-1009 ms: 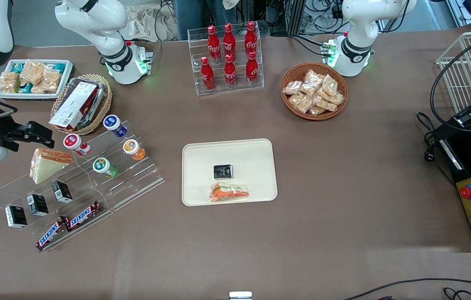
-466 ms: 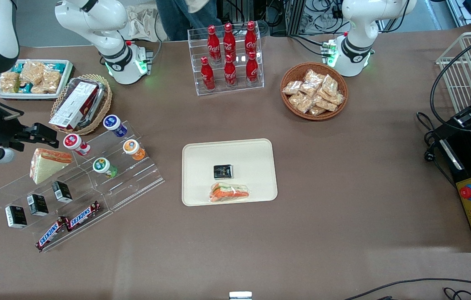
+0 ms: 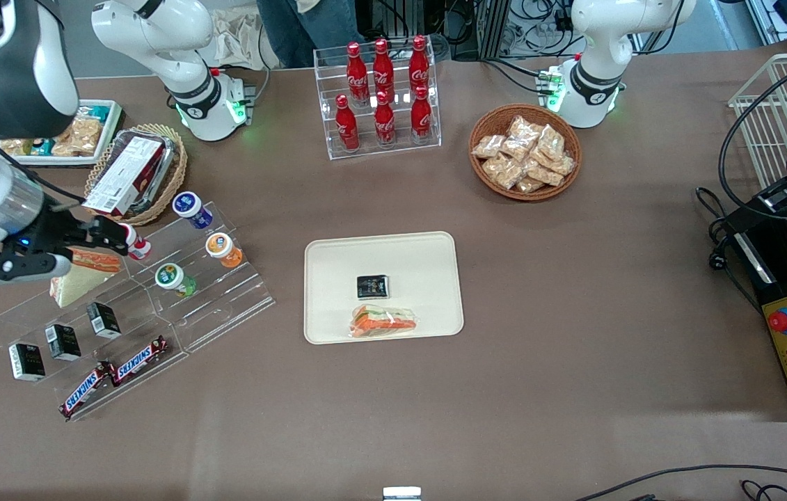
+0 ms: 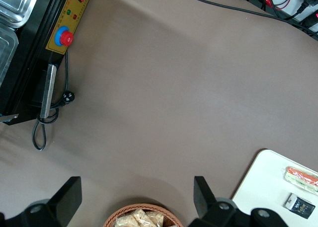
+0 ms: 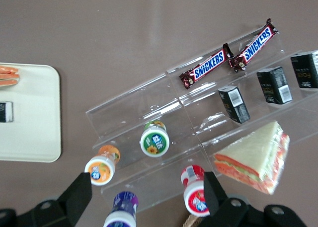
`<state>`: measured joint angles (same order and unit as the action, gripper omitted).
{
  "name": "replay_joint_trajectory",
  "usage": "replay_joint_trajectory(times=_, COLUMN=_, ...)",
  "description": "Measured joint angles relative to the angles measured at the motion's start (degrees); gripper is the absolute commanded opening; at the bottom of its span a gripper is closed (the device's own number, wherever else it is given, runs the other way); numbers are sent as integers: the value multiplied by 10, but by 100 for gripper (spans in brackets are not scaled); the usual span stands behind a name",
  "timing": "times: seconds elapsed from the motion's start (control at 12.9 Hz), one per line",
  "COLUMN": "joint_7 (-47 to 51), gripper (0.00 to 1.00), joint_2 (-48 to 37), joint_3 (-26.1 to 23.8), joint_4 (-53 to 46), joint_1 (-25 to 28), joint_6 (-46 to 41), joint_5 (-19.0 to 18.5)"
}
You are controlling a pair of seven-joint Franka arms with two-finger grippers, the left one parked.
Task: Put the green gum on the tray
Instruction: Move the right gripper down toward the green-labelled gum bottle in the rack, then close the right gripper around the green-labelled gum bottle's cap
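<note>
The green gum (image 3: pixel 170 276), with a green-and-white lid, lies on a middle step of the clear acrylic stand (image 3: pixel 226 306). It also shows in the right wrist view (image 5: pixel 154 141). The cream tray (image 3: pixel 337 257) lies flat at the table's middle, also seen in the right wrist view (image 5: pixel 30 113). My right gripper (image 3: pixel 110 236) is open and empty. It hovers above the stand's upper step, over the red-lidded bottle, a little farther from the front camera than the green gum. In the right wrist view the gripper (image 5: pixel 146 197) has its fingers wide apart, with the green gum outside them.
Red-lidded (image 3: pixel 136 245), blue-lidded (image 3: pixel 188 206) and orange-lidded (image 3: pixel 222 248) bottles sit on the stand near the green gum. A wrapped sandwich (image 3: pixel 76 278), black boxes (image 3: pixel 102 319) and Snickers bars (image 3: pixel 139 360) share the stand. The tray holds a black packet (image 3: pixel 372 286) and a sandwich (image 3: pixel 383 321).
My right arm has come down a little over the stand. The gripper now covers part of the red-lidded bottle. Nothing on the table moved.
</note>
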<state>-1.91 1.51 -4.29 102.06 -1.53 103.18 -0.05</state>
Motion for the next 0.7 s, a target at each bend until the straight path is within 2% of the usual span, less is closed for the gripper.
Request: replay_joint_trajectory(times=0.7, joint_7=0, gripper=100, joint_2=2, joint_3=1, joint_4=152, joint_1=-1, joint_6=138, joint_5=0)
